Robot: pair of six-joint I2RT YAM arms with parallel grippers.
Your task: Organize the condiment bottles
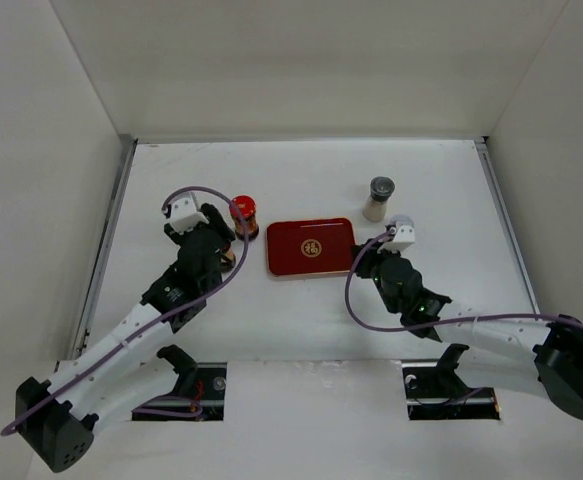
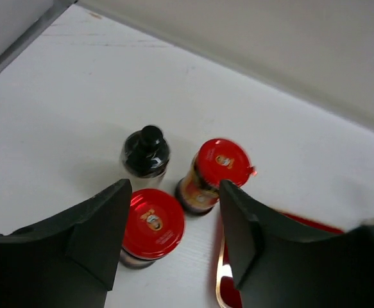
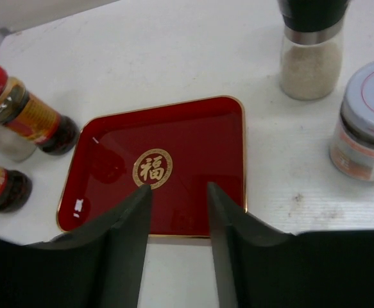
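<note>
Two red-capped dark bottles stand left of the tray: one (image 2: 153, 224) lies below my open left gripper (image 2: 175, 192), close to its left finger, the other (image 2: 215, 173) just beyond. A small black-capped bottle (image 2: 145, 153) stands behind them. In the top view only the far red-capped bottle (image 1: 243, 215) shows well; my left gripper (image 1: 223, 245) covers the rest. My right gripper (image 3: 179, 192) is open and empty at the right edge of the red tray (image 3: 199, 141). The grey-capped white bottle (image 3: 312, 51) and the short pale-capped jar (image 3: 366, 122) stand right of the tray.
The flat red tray (image 1: 311, 247) with a gold emblem lies mid-table and holds nothing. White walls close off the back and both sides. The grey-capped bottle (image 1: 379, 198) stands just behind my right wrist.
</note>
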